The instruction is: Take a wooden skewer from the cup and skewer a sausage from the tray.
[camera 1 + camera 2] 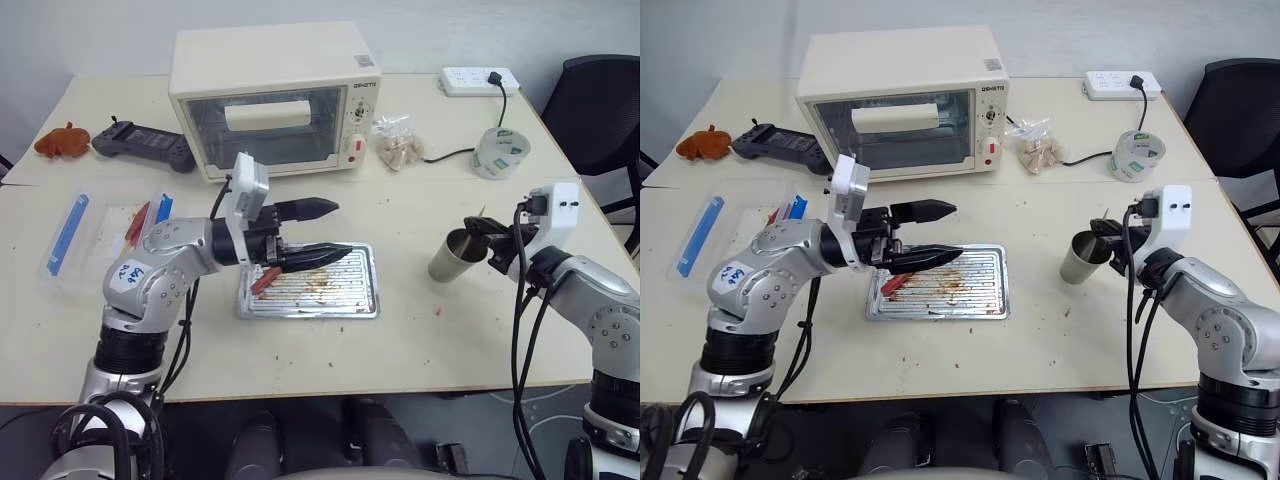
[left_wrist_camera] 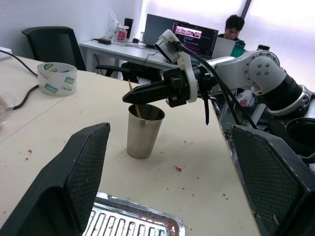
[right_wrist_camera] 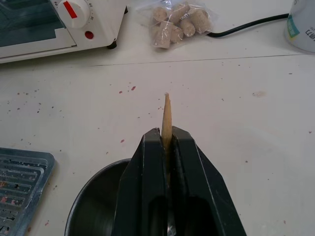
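Jaws of the right gripper (image 3: 166,140) are pressed on the wooden skewer (image 3: 167,118) over the cup (image 1: 455,256); left gripper (image 1: 322,231) jaws spread above the tray (image 1: 352,300), where the sausage (image 1: 262,279) lies. Risks: cup tipping on withdrawal; thin stick slipping.

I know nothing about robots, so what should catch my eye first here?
Probably the right gripper: its black fingers are pinched shut on a wooden skewer standing in the metal cup, right of the tray. Next, the left gripper hangs wide open over the tray, where a reddish sausage lies. Behind them sits a cream toaster oven.
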You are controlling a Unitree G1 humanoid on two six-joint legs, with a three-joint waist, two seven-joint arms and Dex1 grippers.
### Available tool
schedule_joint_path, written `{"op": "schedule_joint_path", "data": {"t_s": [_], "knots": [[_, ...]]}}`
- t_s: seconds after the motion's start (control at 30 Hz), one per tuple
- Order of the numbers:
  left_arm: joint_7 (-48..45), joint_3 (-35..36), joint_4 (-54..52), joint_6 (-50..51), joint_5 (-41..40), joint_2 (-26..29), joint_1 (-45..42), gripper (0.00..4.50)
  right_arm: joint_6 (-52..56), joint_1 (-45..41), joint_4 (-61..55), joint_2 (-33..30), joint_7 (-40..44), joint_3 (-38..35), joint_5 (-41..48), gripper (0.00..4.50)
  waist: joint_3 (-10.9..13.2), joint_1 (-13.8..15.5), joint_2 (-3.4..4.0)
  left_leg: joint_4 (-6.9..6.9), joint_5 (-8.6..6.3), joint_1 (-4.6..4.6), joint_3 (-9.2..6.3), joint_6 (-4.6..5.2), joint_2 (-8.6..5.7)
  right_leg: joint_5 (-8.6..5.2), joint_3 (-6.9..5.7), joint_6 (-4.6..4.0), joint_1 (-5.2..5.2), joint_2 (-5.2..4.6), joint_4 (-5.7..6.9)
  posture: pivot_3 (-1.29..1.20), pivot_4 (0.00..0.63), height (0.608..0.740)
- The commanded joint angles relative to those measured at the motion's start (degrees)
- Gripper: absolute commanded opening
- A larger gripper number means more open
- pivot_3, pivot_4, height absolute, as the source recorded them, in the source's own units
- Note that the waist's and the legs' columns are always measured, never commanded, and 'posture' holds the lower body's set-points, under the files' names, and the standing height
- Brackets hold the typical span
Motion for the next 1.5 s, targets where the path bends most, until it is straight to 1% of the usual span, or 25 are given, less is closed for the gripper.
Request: {"op": "schedule_joint_path", "data": {"t_s": [0.03,0.17,0.27,0.33,0.43,0.5,0.6,0.7,0.77,0.83,0.93,1.0,1.13,1.27,1.43,1.5], "knots": [[-0.5,-0.1,-0.1,-1.5,0.5,-0.4,-1.0,4.17,1.2,-2.3,-4.8,-1.0,-1.5,-4.0,2.8,0.04,0.0,0.0,0.00,0.00,0.00,0.00,0.00,0.00,0.00,0.00,0.00,0.00,0.00,0.00,0.00,0.00,0.150,0.740],[-0.7,-0.3,0.1,-2.1,0.9,-0.9,-0.9,4.17,4.3,-5.2,-7.6,-2.3,-4.0,-6.6,6.1,0.04,0.0,0.0,0.01,0.00,0.00,0.00,-0.01,0.00,0.00,0.00,0.00,0.00,0.00,-0.01,0.00,0.00,0.150,0.740],[-0.1,0.2,0.3,-3.0,1.3,-1.6,-0.8,4.17,8.0,-9.5,-8.6,-3.4,-7.6,-9.2,11.1,0.04,0.0,0.0,0.01,-0.01,0.00,0.00,-0.02,0.00,0.01,0.00,0.02,0.00,-0.02,-0.01,0.00,0.00,0.150,0.740],[1.4,1.5,0.6,-3.7,1.3,-2.2,-1.0,4.17,10.6,-13.7,-8.0,-3.6,-11.3,-11.0,16.6,0.04,0.0,0.0,0.02,0.00,0.00,0.00,-0.05,0.00,0.01,0.00,0.03,-0.01,-0.04,-0.01,0.01,0.00,0.150,0.740],[4.5,4.5,0.7,-3.6,0.1,-3.2,-1.6,4.17,12.0,-19.8,-5.7,-2.0,-20.3,-12.3,27.1,0.04,0.0,-0.1,0.02,-0.01,0.00,-0.04,-0.06,0.00,0.04,0.00,0.10,-0.01,-0.14,-0.01,0.07,0.00,0.150,0.740],[5.3,5.9,-0.4,-2.8,-1.1,-3.0,-1.4,4.17,10.5,-22.8,-4.2,-0.3,-27.2,-11.3,34.2,0.04,0.0,-0.1,0.02,-0.01,0.00,-0.06,-0.05,0.00,0.06,-0.01,0.11,-0.02,-0.18,0.00,0.09,0.00,0.150,0.740],[6.4,6.7,-2.4,-2.3,-1.9,-3.1,-1.0,4.17,5.3,-26.1,-2.6,3.1,-38.0,-8.8,44.3,0.04,0.0,-0.1,0.02,-0.02,0.00,-0.07,-0.02,0.00,0.06,-0.02,0.14,-0.03,-0.21,0.00,0.12,0.00,0.150,0.740],[7.3,7.0,-3.3,-2.3,-2.2,-3.3,-0.8,4.17,1.5,-26.5,-2.8,4.6,-44.2,-5.4,50.5,0.04,0.0,-0.1,0.02,0.01,0.01,-0.23,0.01,0.01,0.05,-0.01,0.17,-0.03,-0.39,-0.02,0.16,0.00,0.150,0.740],[7.7,7.1,-3.5,-2.3,-2.4,-3.4,-0.9,4.17,-3.1,-26.1,-3.3,7.0,-49.0,-3.1,55.7,0.04,0.0,0.0,0.02,0.02,0.02,-0.32,0.02,0.01,0.04,-0.01,0.19,-0.02,-0.48,-0.03,0.18,0.00,0.150,0.740],[8.0,7.1,-3.6,-2.4,-2.7,-3.7,-1.0,4.17,-6.7,-25.6,-4.2,9.5,-52.3,-0.2,58.8,0.04,0.0,-0.1,0.02,0.09,0.03,-0.47,0.02,0.01,0.05,0.00,0.19,0.00,-0.63,-0.02,0.24,0.00,0.150,0.740],[8.6,6.8,-3.6,-2.7,-2.8,-4.4,-1.1,4.17,-11.3,-25.0,-5.5,12.3,-55.6,3.1,61.7,0.04,0.0,-0.1,0.03,0.26,0.07,-0.79,0.01,0.02,0.06,0.03,0.14,0.05,-0.86,-0.02,0.31,0.00,0.150,0.740],[9.2,6.6,-3.1,-3.0,-2.6,-5.3,-1.3,4.17,-14.5,-25.1,-6.3,14.6,-57.2,5.1,62.8,0.04,0.0,-0.1,0.03,0.30,0.07,-0.82,0.00,0.03,0.06,0.03,0.11,0.05,-0.86,-0.02,0.32,0.00,0.150,0.740],[11.4,5.5,-2.5,-4.2,-1.2,-8.1,-1.6,4.17,-18.6,-25.7,-7.1,17.0,-58.3,8.2,62.4,0.04,0.0,-0.1,0.03,0.31,0.07,-0.84,-0.04,0.03,0.07,0.03,0.08,0.05,-0.86,-0.02,0.32,0.00,0.150,0.740],[14.3,5.2,-1.4,-5.9,0.4,-11.0,-2.8,4.17,-21.4,-25.7,-7.5,18.1,-58.3,9.9,62.0,0.04,0.0,-0.1,0.03,0.36,0.07,-0.89,-0.06,0.04,0.07,0.03,0.07,0.05,-0.86,-0.03,0.32,0.00,0.150,0.740],[17.5,5.3,-0.5,-7.4,1.2,-14.2,-4.2,4.17,-23.3,-25.2,-7.9,17.8,-57.8,11.3,61.7,0.04,0.0,-0.1,0.03,0.40,0.08,-0.92,-0.07,0.05,0.06,0.04,0.04,0.06,-0.86,-0.03,0.31,0.00,0.150,0.740],[18.4,5.4,-0.4,-7.8,1.2,-15.2,-4.3,3.77,-23.7,-25.2,-8.0,17.7,-57.7,11.7,61.5,0.00,0.0,-0.2,0.03,0.40,0.08,-0.91,-0.07,0.05,0.08,0.04,0.05,0.06,-0.86,-0.01,0.31,0.00,0.150,0.740]]}}
